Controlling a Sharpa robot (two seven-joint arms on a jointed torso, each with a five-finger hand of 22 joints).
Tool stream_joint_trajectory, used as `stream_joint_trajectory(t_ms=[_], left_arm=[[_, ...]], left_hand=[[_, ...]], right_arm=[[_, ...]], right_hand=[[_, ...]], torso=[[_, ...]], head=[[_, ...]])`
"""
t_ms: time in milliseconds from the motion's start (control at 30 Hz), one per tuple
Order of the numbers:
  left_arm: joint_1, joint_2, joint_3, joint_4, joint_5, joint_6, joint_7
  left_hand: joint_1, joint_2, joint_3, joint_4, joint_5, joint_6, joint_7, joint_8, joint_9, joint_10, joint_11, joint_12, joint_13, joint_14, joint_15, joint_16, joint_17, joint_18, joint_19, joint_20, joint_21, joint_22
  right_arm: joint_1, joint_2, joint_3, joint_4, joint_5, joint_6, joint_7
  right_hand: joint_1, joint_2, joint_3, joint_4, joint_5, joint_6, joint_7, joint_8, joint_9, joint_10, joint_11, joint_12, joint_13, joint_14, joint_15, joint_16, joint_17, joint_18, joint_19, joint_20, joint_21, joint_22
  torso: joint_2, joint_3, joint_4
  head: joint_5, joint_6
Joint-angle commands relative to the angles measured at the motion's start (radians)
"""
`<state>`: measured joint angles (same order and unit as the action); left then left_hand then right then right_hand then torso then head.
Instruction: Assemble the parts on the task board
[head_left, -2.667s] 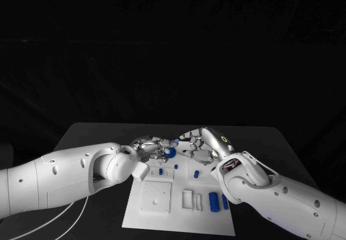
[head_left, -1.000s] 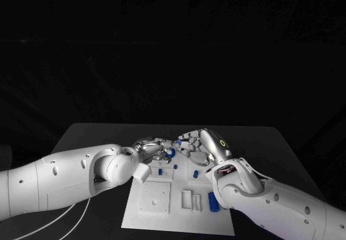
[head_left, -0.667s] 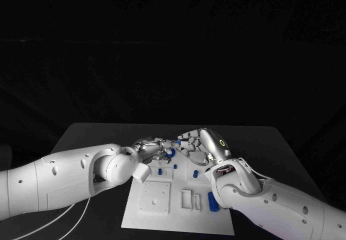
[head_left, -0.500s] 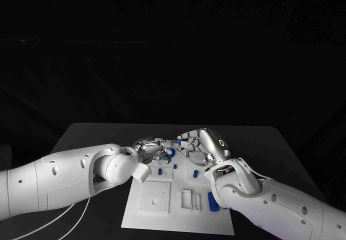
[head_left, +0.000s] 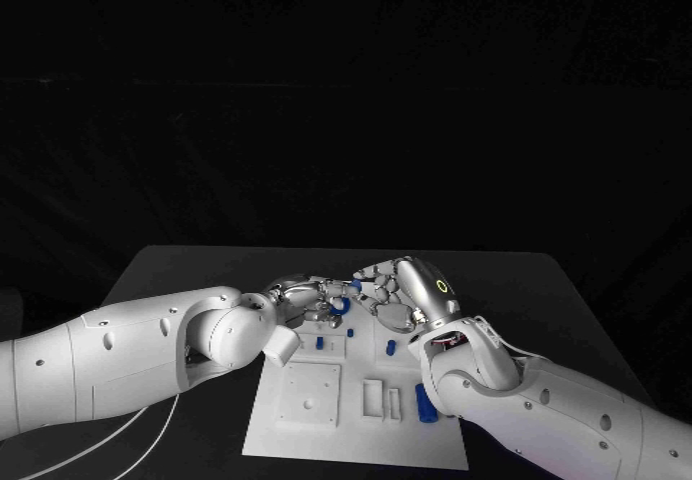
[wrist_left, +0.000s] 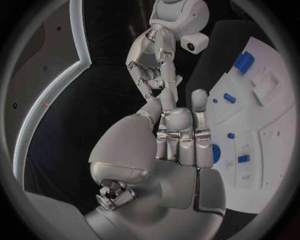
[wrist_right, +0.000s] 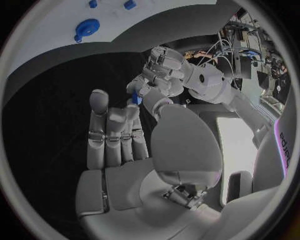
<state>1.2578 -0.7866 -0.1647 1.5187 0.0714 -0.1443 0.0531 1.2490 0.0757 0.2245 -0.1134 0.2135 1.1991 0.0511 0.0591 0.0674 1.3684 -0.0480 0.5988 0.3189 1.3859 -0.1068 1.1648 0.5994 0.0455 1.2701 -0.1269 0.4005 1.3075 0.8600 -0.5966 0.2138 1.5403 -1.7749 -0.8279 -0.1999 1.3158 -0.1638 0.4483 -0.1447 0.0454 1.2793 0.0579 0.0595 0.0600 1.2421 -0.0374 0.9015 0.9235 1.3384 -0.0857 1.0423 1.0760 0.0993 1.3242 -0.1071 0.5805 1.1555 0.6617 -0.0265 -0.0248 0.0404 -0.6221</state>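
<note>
Right hand (head_left: 387, 296) has slid a bit toward the left hand (head_left: 306, 297) since earlier, so both now meet over the far end of the task board (head_left: 361, 432).

A small blue part (wrist_right: 135, 99) sits pinched at the left hand's fingertips, with the right hand's fingers right up against it. Can't tell if the right hand actually grips it. More blue parts (head_left: 424, 400) lie on the board near the right forearm.
</note>
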Motion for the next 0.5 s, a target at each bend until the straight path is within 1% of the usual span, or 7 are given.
stream_joint_trajectory(t_ms=[33, 133, 233, 300, 400, 433, 500], left_arm=[[0.000, 0.007, 0.001, 0.013, -0.024, 0.071, -0.014], [0.000, 0.006, 0.001, 0.013, -0.029, 0.073, -0.016], [0.000, 0.005, 0.001, 0.012, -0.037, 0.075, -0.018], [0.000, 0.004, 0.001, 0.011, -0.040, 0.076, -0.019], [0.000, 0.004, 0.001, 0.010, -0.043, 0.076, -0.018], [0.000, 0.004, 0.001, 0.009, -0.043, 0.077, -0.017], [0.000, 0.004, 0.001, 0.008, -0.044, 0.077, -0.016]], left_hand=[[-0.021, -0.008, -0.013, 0.011, -0.013, -0.015, 0.002, 0.003, -0.003, -0.008, 0.001, 0.008, 0.001, -0.009, 0.000, 0.000, -0.002, -0.016, -0.005, 0.001, 0.001, 0.012], [-0.046, -0.023, -0.030, 0.026, -0.043, -0.046, 0.010, 0.002, -0.004, -0.013, 0.004, 0.012, 0.004, -0.010, 0.003, -0.001, -0.003, -0.016, -0.004, 0.003, 0.000, 0.010], [-0.069, -0.046, -0.052, 0.038, -0.056, -0.064, 0.016, 0.002, -0.004, -0.019, 0.007, 0.016, 0.006, -0.010, 0.005, -0.001, -0.004, -0.015, -0.004, 0.005, -0.002, 0.009], [-0.094, -0.066, -0.099, 0.055, -0.011, -0.078, 0.019, 0.004, -0.003, -0.021, 0.007, 0.021, 0.007, -0.011, 0.005, -0.001, -0.005, -0.014, -0.003, 0.006, -0.004, 0.007], [-0.079, -0.054, -0.159, 0.066, -0.022, -0.083, 0.018, 0.003, -0.003, -0.024, 0.007, 0.026, 0.008, -0.012, 0.005, 0.000, -0.006, -0.013, -0.003, 0.007, -0.007, 0.005], [-0.062, -0.039, -0.204, 0.072, -0.023, -0.083, 0.017, 0.005, -0.003, -0.026, 0.007, 0.030, 0.006, -0.013, 0.005, 0.001, -0.008, -0.014, -0.002, 0.007, -0.009, 0.004], [-0.054, -0.030, -0.229, 0.073, -0.025, -0.084, 0.018, 0.003, -0.003, -0.027, 0.006, 0.032, 0.004, -0.013, 0.005, 0.002, -0.009, -0.014, -0.002, 0.007, -0.010, 0.005]], right_arm=[[0.000, 0.003, -0.001, -0.002, -0.022, 0.009, 0.009], [0.000, 0.002, -0.001, -0.003, -0.019, 0.018, 0.010], [0.000, 0.001, -0.001, -0.003, -0.015, 0.028, 0.012], [0.000, 0.001, -0.001, -0.004, -0.012, 0.035, 0.015], [0.000, 0.001, -0.001, -0.004, -0.008, 0.042, 0.019], [0.000, 0.001, -0.001, -0.004, -0.007, 0.044, 0.020], [0.000, 0.000, -0.001, -0.004, -0.002, 0.050, 0.024]], right_hand=[[-0.016, 0.006, -0.002, 0.013, 0.003, 0.007, -0.008, 0.002, 0.003, 0.005, -0.001, -0.007, 0.001, 0.007, -0.001, -0.006, 0.000, -0.016, 0.003, -0.001, -0.009, 0.001], [-0.024, 0.008, -0.004, 0.023, 0.003, 0.005, -0.011, 0.003, 0.003, 0.004, -0.002, -0.012, -0.001, 0.006, -0.001, -0.008, 0.000, -0.017, 0.003, -0.001, -0.016, -0.001], [-0.028, 0.007, -0.008, 0.030, 0.003, 0.003, -0.011, 0.003, 0.003, 0.003, -0.001, -0.014, -0.001, 0.006, -0.001, -0.010, -0.001, -0.018, 0.005, -0.001, -0.020, -0.001], [-0.029, 0.006, -0.009, 0.034, 0.003, 0.003, -0.011, 0.003, 0.003, 0.003, -0.001, -0.015, 0.000, 0.006, -0.001, -0.011, -0.002, -0.018, 0.006, -0.001, -0.025, -0.001], [-0.034, 0.007, -0.013, 0.041, 0.004, 0.002, -0.012, 0.003, 0.003, 0.003, -0.001, -0.016, 0.001, 0.005, 0.000, -0.013, -0.003, -0.019, 0.007, 0.000, -0.029, -0.001], [-0.034, 0.007, -0.014, 0.043, 0.004, 0.002, -0.012, 0.003, 0.003, 0.003, -0.001, -0.017, 0.001, 0.005, 0.000, -0.013, -0.003, -0.019, 0.008, 0.000, -0.031, -0.001], [-0.035, 0.007, -0.018, 0.049, 0.004, 0.001, -0.012, 0.003, 0.003, 0.003, -0.002, -0.017, 0.003, 0.006, 0.000, -0.013, -0.002, -0.020, 0.010, 0.000, -0.036, 0.001]], torso=[[0.000, 0.0001, -0.0003], [0.000, 0.0001, -0.0003], [0.000, 0.0002, -0.0003], [0.000, 0.0002, -0.0003], [0.000, 0.0004, -0.0002], [0.000, 0.0004, -0.0001], [0.000, 0.0003, -0.0002]], head=[[-0.001, 0.001], [-0.002, 0.000], [-0.003, 0.000], [-0.003, 0.000], [-0.003, 0.000], [-0.003, 0.000], [-0.003, -0.001]])
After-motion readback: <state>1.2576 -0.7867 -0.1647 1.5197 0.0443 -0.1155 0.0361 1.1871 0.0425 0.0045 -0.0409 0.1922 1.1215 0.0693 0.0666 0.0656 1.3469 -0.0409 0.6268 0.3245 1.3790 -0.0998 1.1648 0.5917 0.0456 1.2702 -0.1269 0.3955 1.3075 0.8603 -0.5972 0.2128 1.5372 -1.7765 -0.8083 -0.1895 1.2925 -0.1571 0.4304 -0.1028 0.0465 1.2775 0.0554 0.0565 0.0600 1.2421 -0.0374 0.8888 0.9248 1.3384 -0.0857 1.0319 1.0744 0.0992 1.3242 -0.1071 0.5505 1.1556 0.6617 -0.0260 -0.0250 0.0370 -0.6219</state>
